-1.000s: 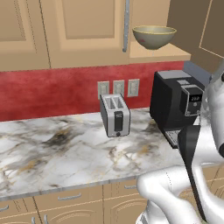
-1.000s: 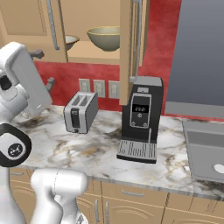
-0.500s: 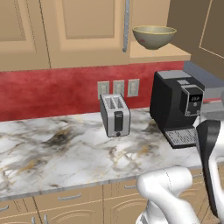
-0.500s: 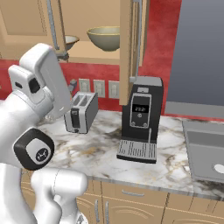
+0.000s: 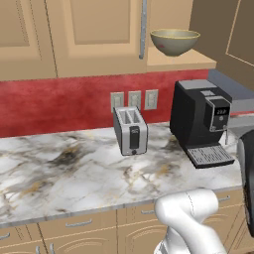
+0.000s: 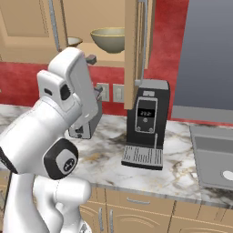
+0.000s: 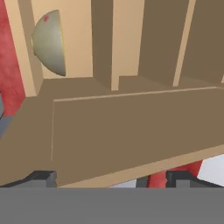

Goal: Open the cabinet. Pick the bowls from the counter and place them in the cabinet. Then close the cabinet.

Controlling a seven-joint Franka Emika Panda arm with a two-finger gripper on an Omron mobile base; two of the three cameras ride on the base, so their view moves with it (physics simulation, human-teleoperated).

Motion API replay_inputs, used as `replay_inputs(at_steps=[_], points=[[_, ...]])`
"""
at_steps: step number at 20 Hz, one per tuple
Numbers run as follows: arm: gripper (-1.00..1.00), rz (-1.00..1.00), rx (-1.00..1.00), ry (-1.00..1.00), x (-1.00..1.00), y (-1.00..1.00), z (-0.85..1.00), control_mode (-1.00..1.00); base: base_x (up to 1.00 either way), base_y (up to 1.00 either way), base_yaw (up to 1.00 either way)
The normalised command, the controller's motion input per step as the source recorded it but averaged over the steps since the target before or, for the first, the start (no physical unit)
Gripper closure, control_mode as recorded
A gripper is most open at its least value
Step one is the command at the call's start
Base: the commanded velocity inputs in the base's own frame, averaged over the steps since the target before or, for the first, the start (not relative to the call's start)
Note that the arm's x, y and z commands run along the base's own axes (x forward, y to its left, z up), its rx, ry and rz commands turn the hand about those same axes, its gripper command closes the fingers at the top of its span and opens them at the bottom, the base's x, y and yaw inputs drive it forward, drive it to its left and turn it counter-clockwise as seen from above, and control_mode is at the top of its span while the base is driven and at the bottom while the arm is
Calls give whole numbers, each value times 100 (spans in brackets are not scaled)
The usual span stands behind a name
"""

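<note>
- Even, bright, diffuse light is filling all three rendered views, with no glare showing.
- No shadow is lying under the silver two-slot toaster (image 5: 130, 131) on the veined white marble tabletop (image 5: 59, 173).
- The open tan wooden cabinet door (image 7: 131, 131) is looking flat and slightly soft-edged up close in the hand view.

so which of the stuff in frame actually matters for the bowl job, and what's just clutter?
Matters:
- cabinet, right door swung open
- olive-yellow bowl already on its shelf
- counter
- gripper, open and holding nothing, facing the open door

Clutter:
- toaster
- coffee machine
- wall sockets
- sink
</note>
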Motion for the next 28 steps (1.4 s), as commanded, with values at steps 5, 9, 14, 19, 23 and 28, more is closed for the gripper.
replay_inputs(at_steps=[5,9,14,19,23,28], points=[[-100,0,0,0,0,-46,0,-100,0,0,0],[-100,0,0,0,0,-47,0,-100,0,0,0],[-100,2,0,0,0,-44,0,-100,0,0,0],[-100,9,0,6,1,-42,-3,-100,0,0,0],[-100,17,0,6,4,-41,-6,-100,0,0,0],[-100,19,0,7,15,-40,-10,-100,0,0,0]])
